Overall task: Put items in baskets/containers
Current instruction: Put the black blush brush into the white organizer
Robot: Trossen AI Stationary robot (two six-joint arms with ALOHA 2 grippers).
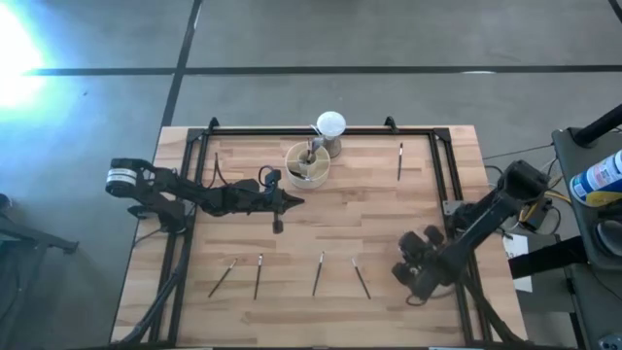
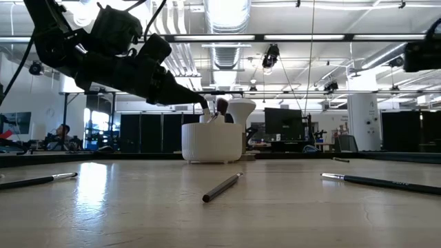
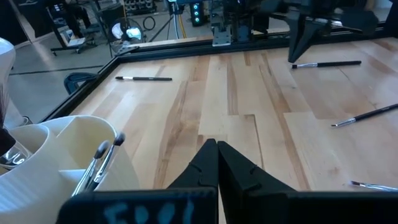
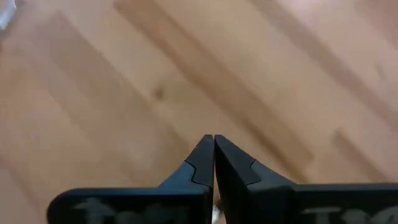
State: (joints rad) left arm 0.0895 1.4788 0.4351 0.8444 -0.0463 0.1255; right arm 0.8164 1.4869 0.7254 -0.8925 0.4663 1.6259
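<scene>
Loose brush (image 2: pixel 222 187) lies before cream organiser (image 2: pixel 212 142) holding brushes (image 3: pixel 99 162).

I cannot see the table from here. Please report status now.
Left gripper shut, empty, beside the cream organiser. Right gripper shut, moving at table's right edge. Some brushes in organiser; six still on table. Nothing blocking.

Grey concrete floor (image 1: pixel 389 39), bright ceiling strip lights (image 2: pixel 227 14), dark monitors (image 2: pixel 284 124) behind.
</scene>
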